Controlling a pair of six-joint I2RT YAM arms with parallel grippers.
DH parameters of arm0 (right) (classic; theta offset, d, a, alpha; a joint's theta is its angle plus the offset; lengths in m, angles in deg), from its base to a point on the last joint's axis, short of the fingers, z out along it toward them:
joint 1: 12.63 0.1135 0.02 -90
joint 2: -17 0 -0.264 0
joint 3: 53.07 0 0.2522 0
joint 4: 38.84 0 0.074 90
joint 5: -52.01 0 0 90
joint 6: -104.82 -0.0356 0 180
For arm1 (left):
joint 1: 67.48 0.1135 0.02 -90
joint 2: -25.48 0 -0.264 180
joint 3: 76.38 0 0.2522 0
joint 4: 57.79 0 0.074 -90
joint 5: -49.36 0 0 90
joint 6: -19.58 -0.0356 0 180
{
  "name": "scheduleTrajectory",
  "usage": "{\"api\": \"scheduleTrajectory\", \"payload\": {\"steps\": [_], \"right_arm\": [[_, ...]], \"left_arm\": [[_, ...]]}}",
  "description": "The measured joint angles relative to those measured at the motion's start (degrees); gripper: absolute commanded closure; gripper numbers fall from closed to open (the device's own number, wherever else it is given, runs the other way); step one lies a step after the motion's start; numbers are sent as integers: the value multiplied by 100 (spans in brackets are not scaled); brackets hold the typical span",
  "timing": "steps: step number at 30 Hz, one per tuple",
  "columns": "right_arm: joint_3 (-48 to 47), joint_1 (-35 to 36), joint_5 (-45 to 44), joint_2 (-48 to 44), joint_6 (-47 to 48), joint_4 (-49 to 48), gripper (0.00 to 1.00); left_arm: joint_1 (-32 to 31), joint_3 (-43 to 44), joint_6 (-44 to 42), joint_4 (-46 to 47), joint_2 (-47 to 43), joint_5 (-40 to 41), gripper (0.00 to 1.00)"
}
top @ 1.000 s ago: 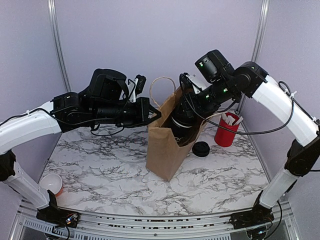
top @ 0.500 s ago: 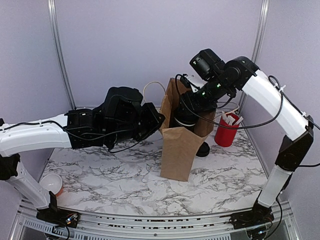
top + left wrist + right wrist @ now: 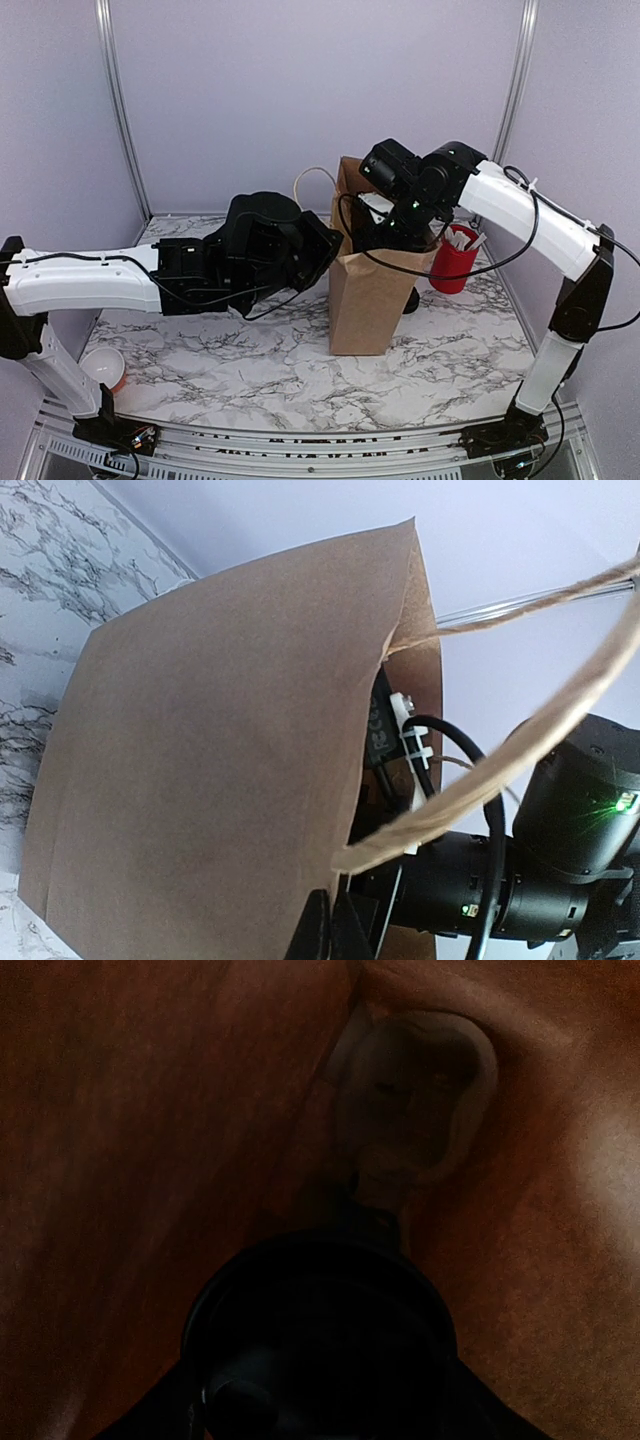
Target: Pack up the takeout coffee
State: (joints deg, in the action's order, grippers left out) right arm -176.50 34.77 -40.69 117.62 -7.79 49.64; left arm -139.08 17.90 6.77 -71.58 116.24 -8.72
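A brown paper bag (image 3: pixel 370 300) stands upright at mid-table. My left gripper (image 3: pixel 325 250) is shut on its left rim; in the left wrist view the fingers (image 3: pixel 335 935) pinch the paper edge of the bag (image 3: pixel 220 780). My right arm (image 3: pixel 430 190) reaches down into the bag's mouth, and its gripper is hidden there in the top view. In the dim right wrist view, the takeout coffee's round black lid (image 3: pixel 320 1310) sits between the fingers of my right gripper (image 3: pixel 320 1380), with brown bag walls all round. The cup's body is hidden.
A red cup of white sachets (image 3: pixel 453 260) stands just right of the bag. A black lid (image 3: pixel 411 298) lies on the marble behind the bag's right side. A small cup, white inside (image 3: pixel 103 366), sits at the near left corner. The bag's twine handle (image 3: pixel 312 185) loops up.
The bag went from leaning to upright and shifted right. My left arm followed it rightward. My right arm came down and pushed the coffee deeper, so the cup no longer shows from above.
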Motion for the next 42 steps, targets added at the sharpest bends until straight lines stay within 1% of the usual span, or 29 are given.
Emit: {"api": "scheduleTrajectory", "payload": {"steps": [4,10,12,14,16,21,25,30,33,38,42], "right_arm": [[205,0,-9,33,-4,-111,40],[649,0,-50,81,9,-402,40],[920,0,-42,85,11,-501,40],[1123,0,-22,101,13,-584,40],[1196,0,-4,118,17,-651,40],[1215,0,28,140,48,-748,40],[1399,0,63,149,103,-885,39],[2074,0,85,55,142,-1373,40],[2393,0,94,-166,146,-1641,40],[2688,0,105,-337,166,-1963,40],[2787,0,101,-367,214,-2120,40]], "left_arm": [[-17,-289,151,286,0,-31,100],[-42,-586,35,612,-28,-107,76],[-55,-745,-81,699,-138,-127,75],[-66,-942,-216,763,-315,-162,77],[-70,-1115,-378,811,-487,-225,79],[-74,-1325,-745,885,-658,-409,78],[-76,-1408,-1161,879,-758,-485,73],[-81,-1416,-1867,833,-1117,-431,68],[-81,-1421,-2232,713,-1377,-271,65],[-42,-1670,-2824,588,-1880,-57,54],[125,-1716,-3176,306,-2039,-52,50]]}}
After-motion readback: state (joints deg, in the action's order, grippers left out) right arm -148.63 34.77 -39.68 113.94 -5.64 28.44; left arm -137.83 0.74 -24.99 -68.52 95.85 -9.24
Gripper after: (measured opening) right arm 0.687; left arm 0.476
